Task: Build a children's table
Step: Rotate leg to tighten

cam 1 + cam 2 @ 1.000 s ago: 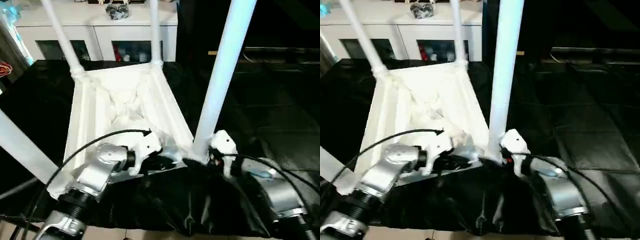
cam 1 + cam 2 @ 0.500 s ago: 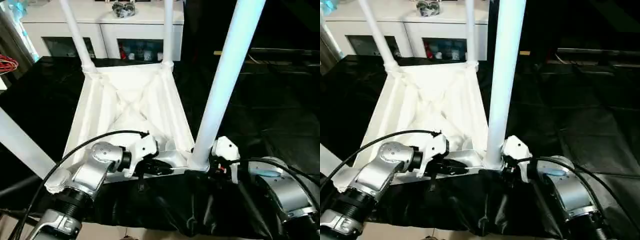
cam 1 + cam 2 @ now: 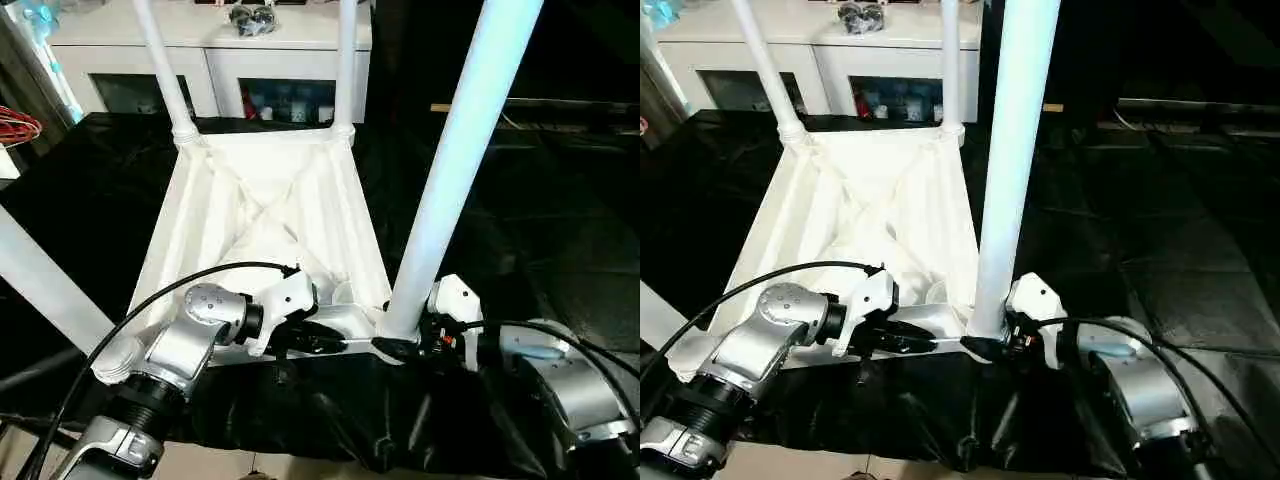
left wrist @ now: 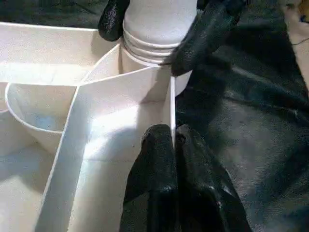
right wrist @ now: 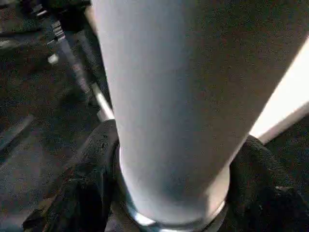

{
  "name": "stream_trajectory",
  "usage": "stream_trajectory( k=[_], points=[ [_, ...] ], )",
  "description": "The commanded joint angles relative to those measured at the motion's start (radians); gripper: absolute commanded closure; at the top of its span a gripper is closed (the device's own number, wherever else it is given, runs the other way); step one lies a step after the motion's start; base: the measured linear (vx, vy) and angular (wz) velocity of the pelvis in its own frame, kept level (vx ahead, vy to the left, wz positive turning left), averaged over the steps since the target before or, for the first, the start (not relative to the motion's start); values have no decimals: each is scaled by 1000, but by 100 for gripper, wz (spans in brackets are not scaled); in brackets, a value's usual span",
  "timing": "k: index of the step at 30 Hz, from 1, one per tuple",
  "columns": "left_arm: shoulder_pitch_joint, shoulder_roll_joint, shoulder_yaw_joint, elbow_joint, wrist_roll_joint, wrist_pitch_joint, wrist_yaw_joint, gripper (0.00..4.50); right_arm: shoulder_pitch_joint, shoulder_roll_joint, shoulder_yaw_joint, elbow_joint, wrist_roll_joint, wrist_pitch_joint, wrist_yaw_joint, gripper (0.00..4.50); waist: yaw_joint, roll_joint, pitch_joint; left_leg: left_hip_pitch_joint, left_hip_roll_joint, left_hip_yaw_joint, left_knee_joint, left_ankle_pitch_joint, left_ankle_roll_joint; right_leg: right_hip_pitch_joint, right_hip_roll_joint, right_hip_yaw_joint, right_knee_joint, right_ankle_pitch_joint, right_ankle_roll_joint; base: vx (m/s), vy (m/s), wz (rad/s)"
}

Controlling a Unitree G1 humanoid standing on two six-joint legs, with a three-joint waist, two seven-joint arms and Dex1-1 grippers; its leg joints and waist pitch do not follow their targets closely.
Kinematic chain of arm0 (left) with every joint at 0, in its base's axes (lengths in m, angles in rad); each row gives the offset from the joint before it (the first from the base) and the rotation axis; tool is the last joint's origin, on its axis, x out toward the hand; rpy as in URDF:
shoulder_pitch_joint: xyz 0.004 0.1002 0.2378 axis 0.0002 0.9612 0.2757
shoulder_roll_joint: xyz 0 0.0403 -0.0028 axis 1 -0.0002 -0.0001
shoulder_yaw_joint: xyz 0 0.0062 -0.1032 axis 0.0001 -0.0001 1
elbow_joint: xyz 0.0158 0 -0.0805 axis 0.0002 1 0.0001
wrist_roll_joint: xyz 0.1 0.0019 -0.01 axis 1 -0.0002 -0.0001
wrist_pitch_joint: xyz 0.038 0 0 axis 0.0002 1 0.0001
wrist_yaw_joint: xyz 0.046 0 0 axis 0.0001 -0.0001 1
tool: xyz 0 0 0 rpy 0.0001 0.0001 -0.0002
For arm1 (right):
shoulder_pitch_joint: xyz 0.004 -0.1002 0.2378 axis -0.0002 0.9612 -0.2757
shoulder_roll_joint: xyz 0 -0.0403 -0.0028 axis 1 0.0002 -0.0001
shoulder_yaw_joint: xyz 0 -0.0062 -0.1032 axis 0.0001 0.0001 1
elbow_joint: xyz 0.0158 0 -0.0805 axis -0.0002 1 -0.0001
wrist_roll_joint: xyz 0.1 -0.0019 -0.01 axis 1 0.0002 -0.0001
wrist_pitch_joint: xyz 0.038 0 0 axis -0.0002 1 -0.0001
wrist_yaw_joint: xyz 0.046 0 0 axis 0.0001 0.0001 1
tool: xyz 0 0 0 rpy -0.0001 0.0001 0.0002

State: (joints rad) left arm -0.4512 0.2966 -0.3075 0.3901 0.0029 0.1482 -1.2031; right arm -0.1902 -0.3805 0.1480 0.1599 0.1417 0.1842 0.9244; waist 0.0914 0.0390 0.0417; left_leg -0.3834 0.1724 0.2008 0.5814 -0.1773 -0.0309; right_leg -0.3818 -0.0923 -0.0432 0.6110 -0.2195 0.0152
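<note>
Left eye view: the children's table [image 3: 265, 215] is seen lying upside down on a worktop [image 3: 90, 200] covered in black sheeting, its ribbed underside facing up. Four white legs are seen standing in the corner sockets: two at the far corners, one at the near left, and one at the near right [image 3: 455, 170]. The near rim of the top is pinched by the left claw [image 4: 173, 145], whose fingers are clenched on the thin edge wall just left of the near right socket. The base of the near right leg is flanked by the right claw [image 4: 145, 34], one black finger [image 4: 208, 34] on each side and touching it. A white cabinet [image 3: 215, 45] with glass doors is seen beyond the worktop.
</note>
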Motion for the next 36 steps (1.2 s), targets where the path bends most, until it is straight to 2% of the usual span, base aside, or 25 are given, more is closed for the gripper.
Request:
stream_trajectory(
  k=[1, 4, 5, 6, 8, 10, 12, 13, 15, 17, 19, 22, 24, 26, 27, 28, 30, 32, 33, 36],
  points=[
    [-21, -68, -36, 4, 15, -15, 65, 450, -4, 65, 38, 31, -25, 28, -93, 180, -7, -14, -42, 22, 61, -31, -78, -272, 29, 25, -62, 38, -87, -228, -232, 0, 0, 0],
    [-15, -130, -32, -4, 26, 17, 160, 450, -5, 158, 18, 63, -49, 42, -243, 181, -11, -12, -38, 26, 62, -34, -84, -325, -3, 19, -63, 41, -96, -317, -201, 0, 0, 0],
    [-13, -144, -31, -8, 26, 26, 178, 450, -5, 180, 14, 69, -55, 42, -275, 181, -18, -15, -36, 24, 60, -39, -90, -361, -23, 19, -65, 39, -101, -382, -174, 0, 0, 0],
    [-11, -154, -32, -11, 28, 31, 191, 450, -4, 194, 12, 71, -57, 45, -294, 181, -17, -15, -37, 25, 60, -41, -90, -366, -27, 19, -65, 39, -102, -392, -166, 0, 0, 0],
    [-3, -202, -36, -20, 37, 46, 254, 450, -1, 263, 7, 76, -63, 57, -377, 181, -22, -13, -36, 31, 60, -39, -90, -388, -33, 9, -63, 43, -107, -402, -157, 0, 0, 0],
    [1, -233, -39, -22, 40, 52, 292, 450, 4, 300, 12, 72, -61, 59, -408, 181, -25, -15, -36, 28, 58, -42, -92, -399, -37, 13, -65, 42, -109, -424, -145, 0, 0, 0],
    [7, -270, -47, -23, 42, 58, 320, 450, 14, 330, 30, 55, -55, 55, -404, 181, -25, -14, -37, 31, 59, -40, -89, -400, -31, 8, -63, 45, -112, -418, -141, 0, 0, 0],
    [9, -276, -50, -27, 42, 59, 321, 450, 16, 336, 27, 48, -44, 54, -395, 125, -25, -13, -34, 34, 57, -40, -90, -422, -28, 6, -63, 45, -118, -449, -132, 0, 0, 0],
    [11, -277, -53, -31, 42, 59, 317, 450, 17, 336, 23, 42, -36, 58, -390, 111, -26, -12, -36, 31, 58, -43, -95, -418, -28, 11, -63, 44, -117, -442, -124, 0, 0, 0],
    [11, -259, -53, -36, 41, 54, 292, 450, 10, 320, 5, 32, -17, 70, -374, 102, -26, -13, -41, 28, 60, -43, -97, -373, -18, 17, -60, 43, -109, -357, -136, 0, 0, 0],
    [10, -242, -51, -37, 39, 47, 272, 450, 6, 305, -2, 27, -18, 71, -358, 67, -25, -8, -44, 27, 59, -38, -94, -334, -5, 21, -60, 43, -104, -281, -159, 0, 0, 0],
    [10, -197, -41, -55, 24, 46, 215, 450, 9, 238, 4, -9, -4, 76, -269, 54, -23, -10, -46, 23, 59, -37, -91, -307, 16, 28, -62, 42, -101, -248, -168, 0, 0, 0],
    [10, -188, -38, -58, 20, 42, 203, 450, 11, 223, 7, -17, 1, 81, -247, 24, -21, -11, -49, 22, 58, -33, -84, -256, 39, 29, -61, 42, -97, -187, -185, 0, 0, 0],
    [11, -144, -33, -63, 9, 30, 141, 450, 21, 132, 35, -45, -4, 83, -141, 21, -16, -15, -51, 18, 57, -34, -80, -222, 58, 37, -62, 39, -91, -159, -193, 0, 0, 0],
    [11, -134, -33, -64, 6, 28, 125, 450, 22, 114, 40, -47, -7, 81, -123, 16, -15, -12, -53, 18, 58, -32, -77, -189, 72, 35, -61, 40, -86, -113, -202, 0, 0, 0],
    [15, -116, -32, -72, -3, 24, 95, 450, 25, 90, 45, -55, -1, 78, -92, 7, -13, -21, -53, 13, 57, -31, -72, -156, 89, 39, -62, 38, -78, -68, -213, 0, 0, 0],
    [18, -91, -28, -83, -15, 27, 58, 450, 26, 58, 47, -66, 13, 74, -44, 7, -8, -16, -58, 17, 59, -29, -67, -122, 110, 36, -59, 37, -71, -8, -231, 0, 0, 0],
    [21, -62, -27, -93, -28, 31, 11, 450, 23, 26, 42, -72, 29, 73, 24, 7, -1, -16, -60, 14, 59, -28, -60, -81, 137, 35, -56, 35, -61, 71, -248, 0, 0, 0],
    [24, -40, -29, -98, -32, 30, -23, 450, 21, 3, 38, -72, 34, 67, 69, 7, 1, -15, -57, 12, 59, -27, -59, -80, 149, 32, -54, 33, -60, 80, -256, 0, 0, 0],
    [22, -15, -34, -96, -37, 25, -59, 450, 17, -39, 46, -76, 51, 60, 128, 7, 4, -12, -51, 18, 65, -26, -65, -132, 129, 29, -55, 31, -66, 7, -266, 0, 0, 0]
  ],
)
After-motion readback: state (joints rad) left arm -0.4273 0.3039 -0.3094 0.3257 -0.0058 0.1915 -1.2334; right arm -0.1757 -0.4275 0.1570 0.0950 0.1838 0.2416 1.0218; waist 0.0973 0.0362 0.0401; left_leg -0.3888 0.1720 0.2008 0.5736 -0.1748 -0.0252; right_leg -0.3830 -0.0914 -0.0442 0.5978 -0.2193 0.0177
